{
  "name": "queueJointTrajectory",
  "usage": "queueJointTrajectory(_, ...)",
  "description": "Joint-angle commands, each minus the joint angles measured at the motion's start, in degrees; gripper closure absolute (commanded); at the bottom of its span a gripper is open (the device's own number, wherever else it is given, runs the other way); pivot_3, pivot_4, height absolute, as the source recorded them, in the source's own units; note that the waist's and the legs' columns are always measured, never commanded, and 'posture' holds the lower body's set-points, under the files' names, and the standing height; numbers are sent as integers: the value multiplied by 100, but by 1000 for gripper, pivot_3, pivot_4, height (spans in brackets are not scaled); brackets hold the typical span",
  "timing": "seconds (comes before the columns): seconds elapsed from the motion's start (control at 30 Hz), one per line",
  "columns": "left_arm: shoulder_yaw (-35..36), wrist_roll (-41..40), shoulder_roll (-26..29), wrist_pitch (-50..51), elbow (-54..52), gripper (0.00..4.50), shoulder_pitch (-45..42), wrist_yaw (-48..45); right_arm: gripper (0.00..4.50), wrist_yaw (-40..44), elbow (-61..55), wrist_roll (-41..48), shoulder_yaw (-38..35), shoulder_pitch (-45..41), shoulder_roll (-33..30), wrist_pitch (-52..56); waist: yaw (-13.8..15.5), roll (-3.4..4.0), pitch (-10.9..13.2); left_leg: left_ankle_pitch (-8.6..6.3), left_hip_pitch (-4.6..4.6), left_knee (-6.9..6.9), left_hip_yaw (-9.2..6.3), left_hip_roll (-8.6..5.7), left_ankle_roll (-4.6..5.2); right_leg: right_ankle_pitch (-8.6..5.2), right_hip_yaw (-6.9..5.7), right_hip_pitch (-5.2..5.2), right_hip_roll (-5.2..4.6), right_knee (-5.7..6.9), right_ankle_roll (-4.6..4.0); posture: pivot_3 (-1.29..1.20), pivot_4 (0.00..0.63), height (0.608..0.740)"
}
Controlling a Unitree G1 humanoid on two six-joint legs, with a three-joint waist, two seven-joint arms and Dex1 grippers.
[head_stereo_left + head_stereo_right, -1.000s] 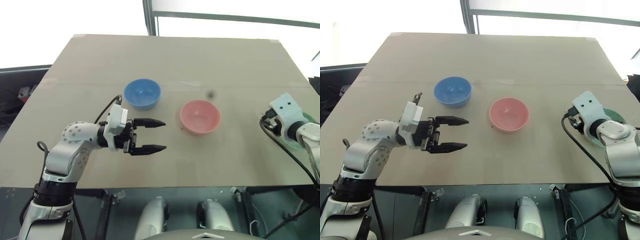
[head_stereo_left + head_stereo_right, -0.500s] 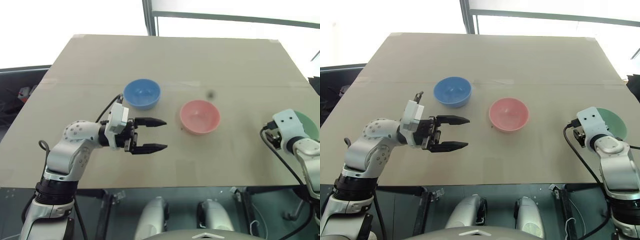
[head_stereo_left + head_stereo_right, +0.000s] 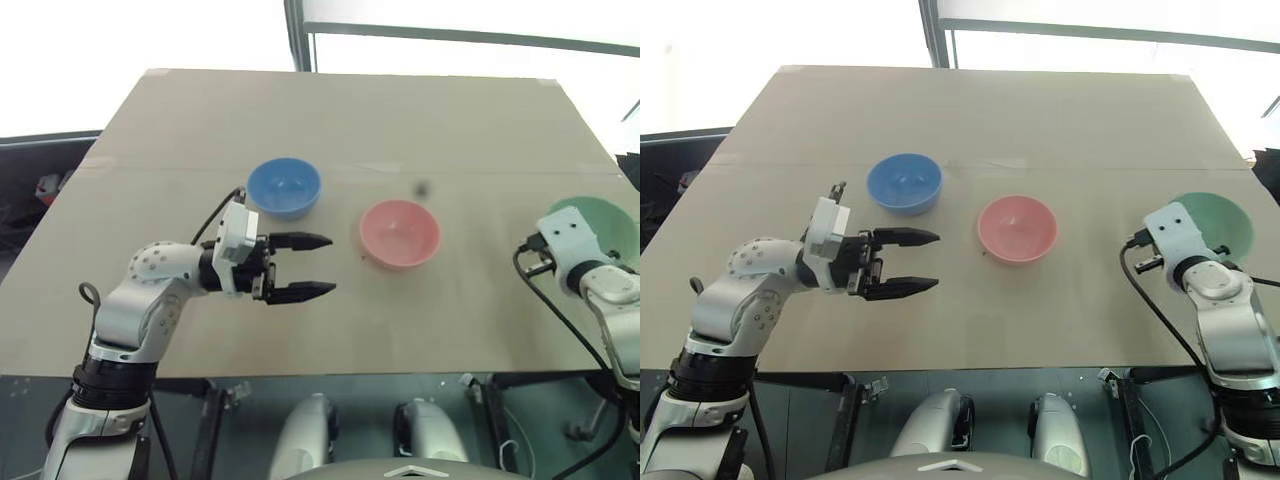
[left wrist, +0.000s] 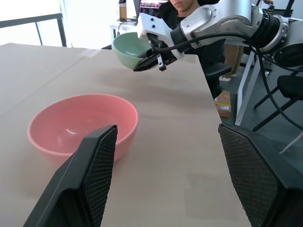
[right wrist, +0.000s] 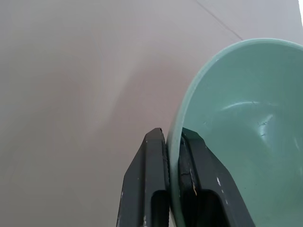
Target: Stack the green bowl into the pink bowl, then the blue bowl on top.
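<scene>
1. The right gripper [image 5: 173, 156] is closed on the rim of the green bowl [image 3: 1212, 220], one finger inside the wall and one outside. Pinching the thin rim gives a firm hold on a smooth round shape.
2. The green bowl sits at the far right of the surface [image 3: 340, 130], tilted in the grip. In the left wrist view it appears lifted clear of the surface, though the gap is hard to judge.
3. The left gripper [image 3: 315, 265] hovers with its fingers spread wide and holds nothing. It points level toward the middle of the surface, likely waiting its turn.
4. The pink bowl [image 3: 400, 233] stands upright near the centre, just ahead of the left gripper's fingertips and well apart from the green bowl. It is empty, ready to receive the green bowl.
5. The blue bowl [image 3: 285, 188] stands upright to the left of the pink bowl, close to the left arm. That side suits a later pickup by the left gripper.
6. A seated person [image 4: 187, 5] shows partly beyond the far edge in the left wrist view.
</scene>
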Motion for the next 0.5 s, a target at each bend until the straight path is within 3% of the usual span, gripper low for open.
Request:
queueJointTrajectory(0.03, 139, 109, -52, -143, 19, 898, 154, 199, 4425, 652, -616, 558, 458, -498, 332, -944, -39, 0, 0, 0, 0, 0, 0, 1, 0, 0, 0, 0, 1, 0, 0, 0, 150, 740)
queueJointTrajectory(0.2, 267, 295, -266, -217, 35, 898, 243, 829, 4425, 1140, -869, 1087, 1157, -1385, 992, -993, -78, -2, 1, 0, -2, 1, -5, 8, 0, 1, -3, 0, 3, 3, 0, 0, 150, 740)
queueJointTrajectory(0.33, 347, 486, -413, -153, 27, 898, 250, 1432, 4425, 1472, -300, 1018, 1834, -1835, 1176, -1133, 13, -13, -6, 0, -5, 4, -13, 0, 1, 1, -11, 3, -3, 5, 0, 0, 150, 740)
queueJointTrajectory(0.5, 406, 654, -427, -203, -120, 898, 325, 1780, 3071, 1717, 536, 694, 2172, -2021, 1007, -1494, 31, -12, -5, 0, -6, 5, -10, -4, 1, 1, -11, 2, -3, 6, -1, 0, 150, 740)
